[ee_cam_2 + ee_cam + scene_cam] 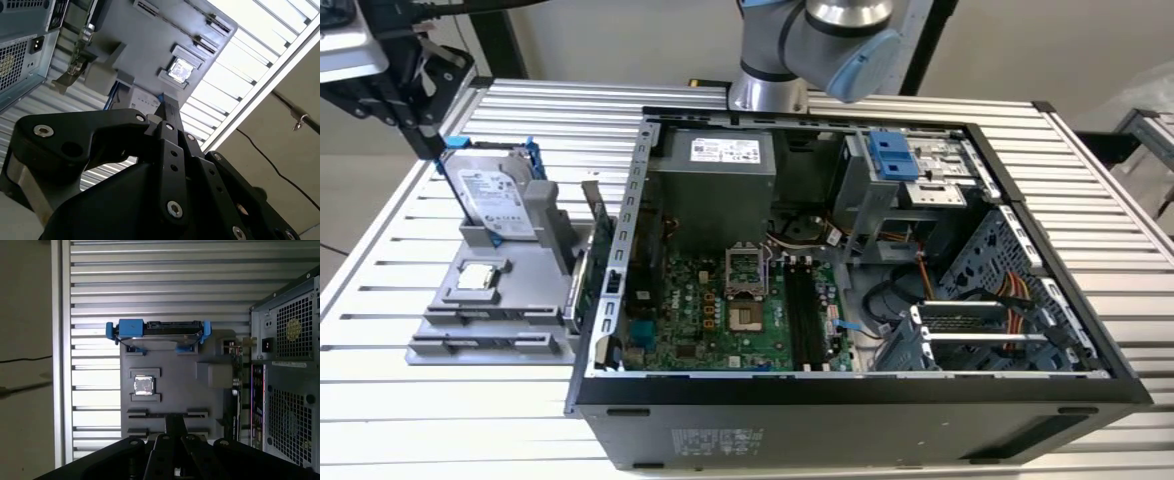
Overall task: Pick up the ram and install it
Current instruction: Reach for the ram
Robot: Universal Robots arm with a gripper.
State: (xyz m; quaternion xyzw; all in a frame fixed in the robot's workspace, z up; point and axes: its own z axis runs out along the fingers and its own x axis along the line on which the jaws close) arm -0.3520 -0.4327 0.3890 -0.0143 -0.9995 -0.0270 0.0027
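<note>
My gripper (424,145) hangs high over the table at the exterior view's far left, above the grey parts holder (520,300). In both wrist views its black fingers (175,422) (167,107) lie together, shut, with nothing between them. A thin dark board with a greenish edge, which I take for an expansion card, stands on edge along the holder's side next to the computer case. It is well below the gripper and apart from it. The open case (854,390) shows its motherboard (720,320) and black memory slots (806,315).
On the holder a silver hard drive in a blue frame (494,195) (157,332) stands upright, and a small square silver chip (478,277) (144,385) (180,70) lies flat. The case's rear panel (290,365) rises close beside the holder. The ribbed table's edge (62,365) runs nearby.
</note>
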